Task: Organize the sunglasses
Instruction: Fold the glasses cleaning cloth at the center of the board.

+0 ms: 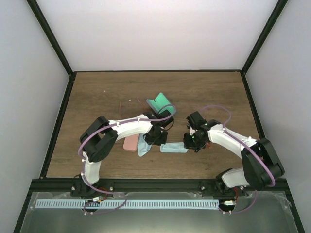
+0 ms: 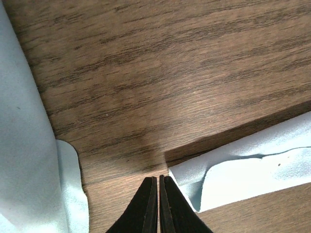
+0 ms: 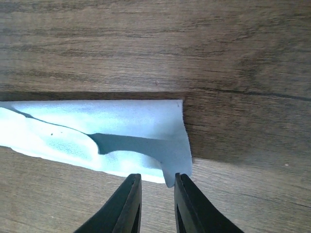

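Note:
One thin reddish pair of sunglasses [image 1: 130, 104] lies on the wooden table behind the left arm. The other pair does not show clearly. A folded light blue cloth [image 1: 173, 148] lies between the grippers. My left gripper [image 1: 161, 142] is shut and empty, its tips [image 2: 158, 180] just left of that cloth's end [image 2: 252, 165]. My right gripper [image 1: 187, 144] is open and low over the table. In the right wrist view its fingers [image 3: 158, 179] straddle the near right corner of the cloth [image 3: 97, 131].
A second light blue cloth [image 1: 143, 146] lies left of the left gripper and shows in the left wrist view [image 2: 24, 145]. A pink case [image 1: 130, 142] lies beside it. An open teal case [image 1: 161, 102] stands behind the left wrist. Black frame posts edge the table.

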